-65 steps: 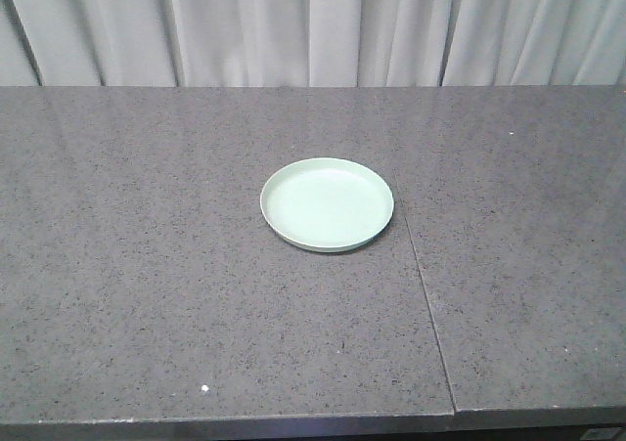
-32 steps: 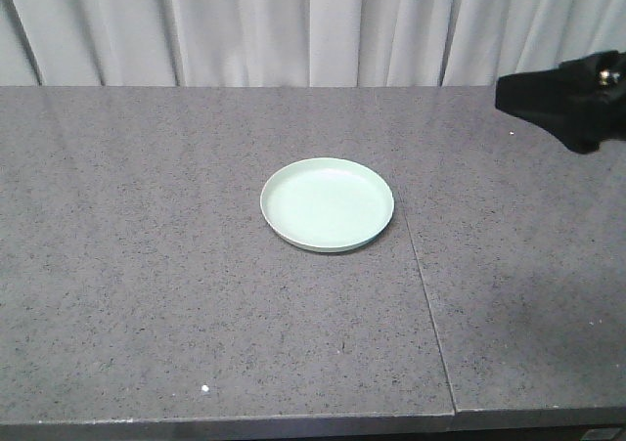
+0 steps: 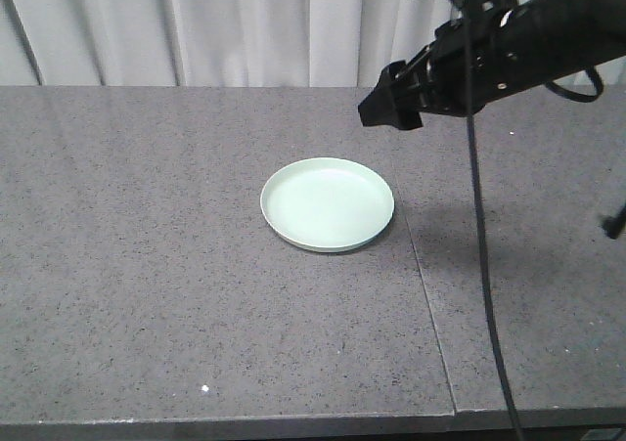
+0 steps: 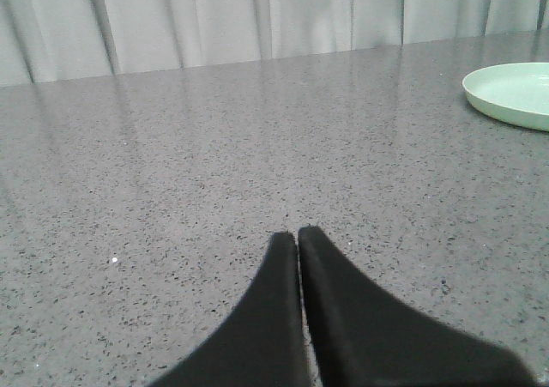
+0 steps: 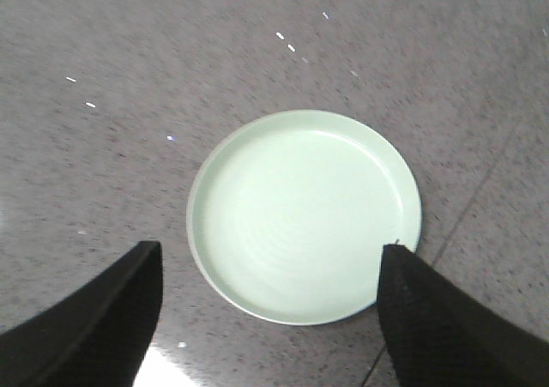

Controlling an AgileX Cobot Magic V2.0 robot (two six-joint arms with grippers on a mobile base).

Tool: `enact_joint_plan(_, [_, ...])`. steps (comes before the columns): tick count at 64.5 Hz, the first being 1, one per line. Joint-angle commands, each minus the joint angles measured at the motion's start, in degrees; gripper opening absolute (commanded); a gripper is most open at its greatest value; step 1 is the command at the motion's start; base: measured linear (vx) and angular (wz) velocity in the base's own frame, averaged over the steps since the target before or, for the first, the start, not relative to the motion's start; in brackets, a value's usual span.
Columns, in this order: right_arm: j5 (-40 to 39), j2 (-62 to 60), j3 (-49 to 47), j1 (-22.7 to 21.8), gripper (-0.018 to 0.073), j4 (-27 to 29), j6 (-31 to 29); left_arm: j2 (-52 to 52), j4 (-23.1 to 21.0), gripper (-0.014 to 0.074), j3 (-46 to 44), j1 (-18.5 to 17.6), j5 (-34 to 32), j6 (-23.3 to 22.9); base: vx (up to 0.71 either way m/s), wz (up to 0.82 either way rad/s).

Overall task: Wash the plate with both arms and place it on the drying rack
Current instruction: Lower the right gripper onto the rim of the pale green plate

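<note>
Two black blocky grippers show, one in each wrist view, over a dark grey speckled stone countertop (image 3: 147,265); the round pale mint-green plate (image 3: 327,204) with its low raised rim lies flat and face up near the middle of that countertop, just left of a thin straight seam (image 3: 430,314) that runs through the stone toward the front edge.

In the front-facing view the right gripper (image 3: 389,104) hangs in the air above and behind the plate's right side, at the end of a black arm reaching in from the upper right, and does not touch the plate; a thin black cable (image 3: 481,226) droops from the arm down past the front edge of the countertop.

In the right wrist view the right gripper (image 5: 270,248) is spread wide, its two fingers (image 5: 103,318) standing to either side of the plate (image 5: 300,215) in the frame and holding nothing; faint concentric rings show on the plate's glossy inner face.

In the left wrist view the left gripper (image 4: 297,232) has its fingertips pressed together with only a hairline between them and nothing held, over the countertop (image 4: 171,164); the plate (image 4: 513,93) sits well apart from it at the right edge of the frame.

White pleated curtain (image 3: 254,25) hangs behind the countertop.
</note>
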Motion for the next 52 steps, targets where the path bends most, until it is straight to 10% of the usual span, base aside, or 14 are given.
enact_joint_plan(1, [-1.84,3.52,-5.37,0.34,0.0512,-6.83,7.01,-0.87,-0.05,-0.0006,-1.24,-0.24,-4.13,-0.41,0.00,0.00])
enact_joint_plan(52, [5.57,28.03,-22.71,0.20,0.0512,-18.96,15.21,-0.87,-0.05,-0.0006,-1.24,-0.24,-4.13,-0.41,0.00,0.00])
